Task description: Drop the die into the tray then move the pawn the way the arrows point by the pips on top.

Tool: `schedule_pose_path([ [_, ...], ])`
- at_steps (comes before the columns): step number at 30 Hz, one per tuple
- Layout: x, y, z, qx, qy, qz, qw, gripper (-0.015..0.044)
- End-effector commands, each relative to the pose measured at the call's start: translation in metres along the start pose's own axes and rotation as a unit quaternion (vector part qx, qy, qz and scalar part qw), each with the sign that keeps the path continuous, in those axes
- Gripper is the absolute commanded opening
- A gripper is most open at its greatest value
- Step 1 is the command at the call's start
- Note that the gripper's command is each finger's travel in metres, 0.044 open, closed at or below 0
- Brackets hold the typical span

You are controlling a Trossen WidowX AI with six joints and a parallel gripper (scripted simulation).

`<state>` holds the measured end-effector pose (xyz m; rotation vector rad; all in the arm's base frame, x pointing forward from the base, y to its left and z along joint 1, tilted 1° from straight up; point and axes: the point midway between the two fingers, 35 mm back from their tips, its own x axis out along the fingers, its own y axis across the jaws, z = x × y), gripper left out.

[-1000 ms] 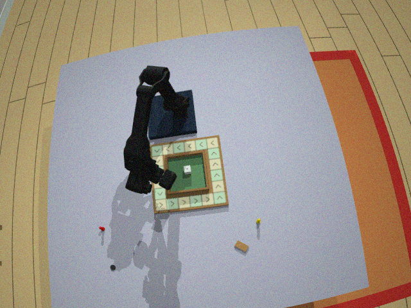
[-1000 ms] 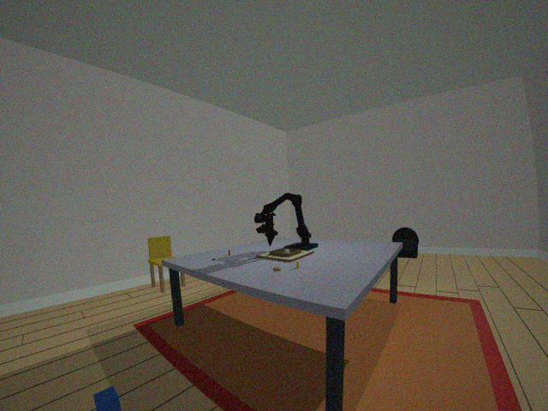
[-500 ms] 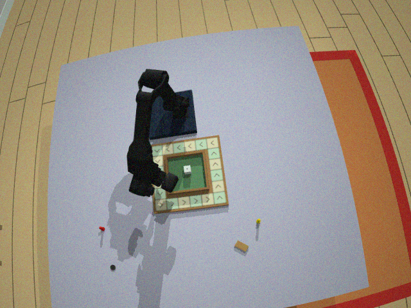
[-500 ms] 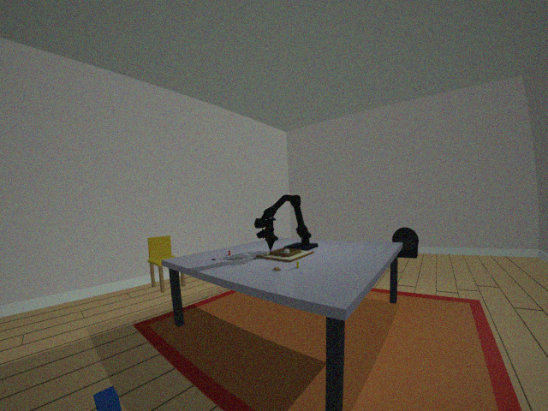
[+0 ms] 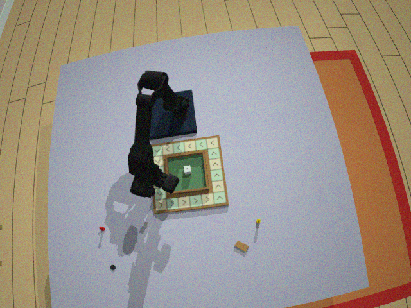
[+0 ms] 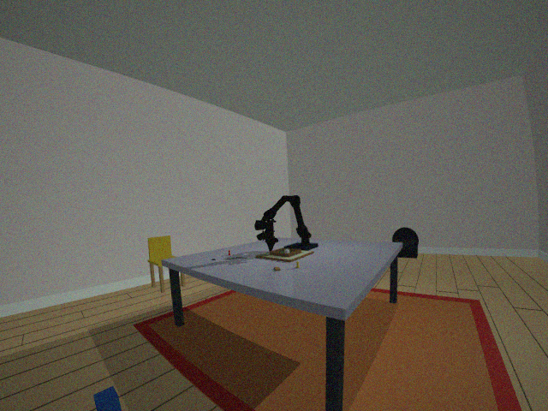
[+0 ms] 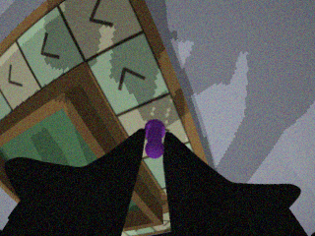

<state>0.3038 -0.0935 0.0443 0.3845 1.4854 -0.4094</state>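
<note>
The white die point(image 5: 187, 169) point(image 6: 287, 251) rests in the green-floored tray point(image 5: 208, 169) point(image 7: 94, 115), with one pip on top in the top view. The tray is in the middle of the board point(image 5: 192, 209) point(image 7: 159, 66), ringed by green and cream arrow squares. The purple pawn point(image 7: 155, 139) stands upright on a cream square of the board's left side, two squares from the bottom-left corner. My gripper point(image 6: 271, 250) point(image 7: 154, 136) is low over that side, slightly open, with one fingertip close on each side of the pawn. The arm hides the pawn and fingertips in the top view.
A red piece point(image 5: 102, 228) point(image 6: 229, 253) and a black disc point(image 5: 112, 267) lie left of the board's front. A yellow piece point(image 5: 258, 221) point(image 6: 297, 265) and a tan block point(image 5: 241, 246) point(image 6: 276, 268) are at the front right. The tray's raised wall is beside the pawn's row.
</note>
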Motion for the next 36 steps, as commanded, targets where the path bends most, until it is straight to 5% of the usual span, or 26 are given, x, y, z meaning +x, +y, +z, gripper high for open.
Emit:
schedule_pose_path([
  [1, -0.001, 0.000, 0.000, 0.000, -0.001, 0.000, 1.000, 0.0157],
  [12, -0.050, 0.000, 0.001, 0.001, 0.004, 0.000, 1.000, 0.0440],
  [17, -0.061, 0.004, -0.008, -0.015, 0.004, 0.000, 1.000, 0.0440],
  [29, -0.128, 0.018, -0.164, -0.281, 0.010, 0.004, 0.960, 0.0440],
  [36, -0.124, 0.025, -0.137, -0.238, 0.007, 0.005, 0.971, 0.0440],
])
